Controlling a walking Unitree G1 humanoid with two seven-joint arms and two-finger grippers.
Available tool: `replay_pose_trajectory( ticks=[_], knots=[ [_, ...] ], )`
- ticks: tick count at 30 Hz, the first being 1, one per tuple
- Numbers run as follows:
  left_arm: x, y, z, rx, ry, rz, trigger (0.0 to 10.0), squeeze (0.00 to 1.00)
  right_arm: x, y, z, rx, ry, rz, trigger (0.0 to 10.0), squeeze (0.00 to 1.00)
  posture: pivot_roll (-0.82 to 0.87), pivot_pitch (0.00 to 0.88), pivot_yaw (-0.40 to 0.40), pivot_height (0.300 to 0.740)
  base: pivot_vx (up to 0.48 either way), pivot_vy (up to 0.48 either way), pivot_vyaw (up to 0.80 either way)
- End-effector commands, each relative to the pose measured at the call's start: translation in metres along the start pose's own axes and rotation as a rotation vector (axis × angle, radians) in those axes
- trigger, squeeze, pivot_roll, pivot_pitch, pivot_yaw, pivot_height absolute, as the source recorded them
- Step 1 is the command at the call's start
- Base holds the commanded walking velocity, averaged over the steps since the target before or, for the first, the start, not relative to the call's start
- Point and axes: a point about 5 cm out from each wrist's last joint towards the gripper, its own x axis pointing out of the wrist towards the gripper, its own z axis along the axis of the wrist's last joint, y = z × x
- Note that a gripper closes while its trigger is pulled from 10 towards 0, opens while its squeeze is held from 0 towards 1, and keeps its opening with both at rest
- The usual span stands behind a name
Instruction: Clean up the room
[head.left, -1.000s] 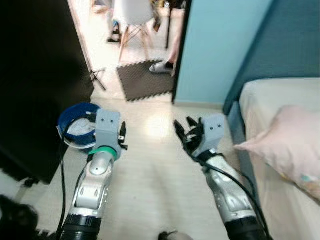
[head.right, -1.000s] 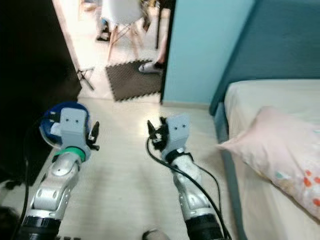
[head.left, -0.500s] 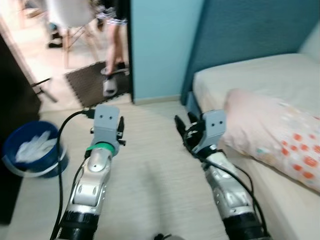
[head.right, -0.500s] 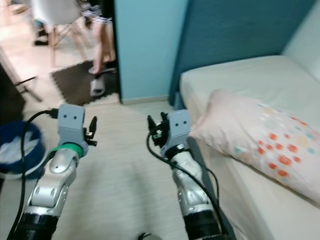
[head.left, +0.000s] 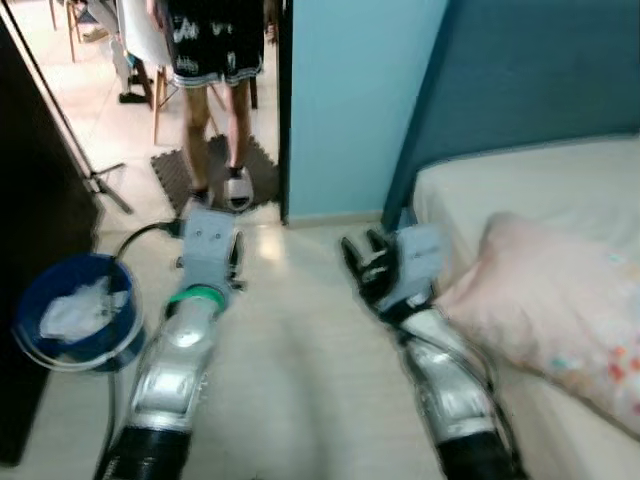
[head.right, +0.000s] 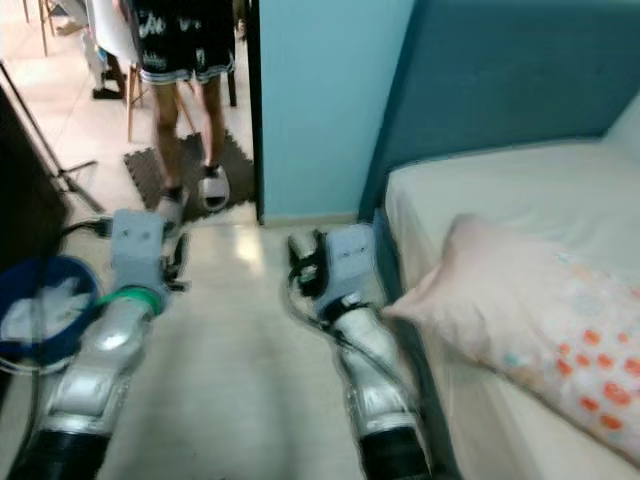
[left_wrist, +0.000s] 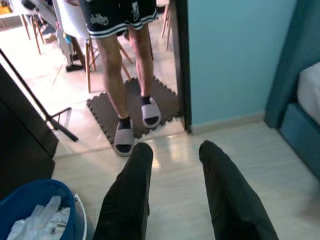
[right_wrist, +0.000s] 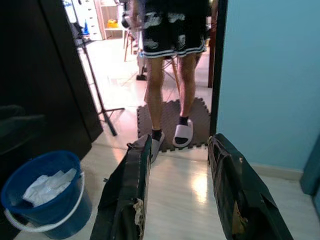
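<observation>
I can't read any text from here. The only marks are on the person's black shorts, at about twelve o'clock ahead of me in the doorway: a white script-like logo on one leg and another white emblem on the other, both too small and blurred to make out as words. The white paper in the blue bucket, around ten o'clock, shows faint dark specks in the left wrist view, but nothing legible. No labels, numbers or signs can be read elsewhere.
</observation>
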Motion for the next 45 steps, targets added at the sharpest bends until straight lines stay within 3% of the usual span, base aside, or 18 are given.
replay_pose_trajectory(
  ticks=[1,19,35,45],
  knots=[
    [-0.0009,-0.0056,-0.0017,0.008,0.004,-0.017,10.0,0.0,-0.0046,-0.0086,-0.0031,0.0,0.014,-0.03,10.0,0.0,-0.07,0.015,0.044,0.74,0.465,0.0,0.0],
    [-0.0021,-0.0084,-0.0025,0.003,0.007,-0.023,10.0,0.0,-0.0063,-0.01,-0.0035,0.004,0.016,-0.039,10.0,0.0,-0.07,0.022,0.043,0.74,0.462,0.0,-0.07],
    [-0.0004,-0.0105,-0.0024,-0.004,0.008,-0.028,10.0,0.0,-0.006,-0.012,-0.0018,0.01,0.01,-0.041,10.0,0.0,-0.08,0.02,0.042,0.74,0.432,0.0,-0.77],
    [-0.0008,-0.0156,-0.0013,-0.006,0.005,-0.065,10.0,0.0,-0.0048,-0.012,-0.0012,0.007,0.011,-0.038,10.0,0.0,-0.08,0.017,0.041,0.74,0.051,0.0,-0.77]
  ],
)
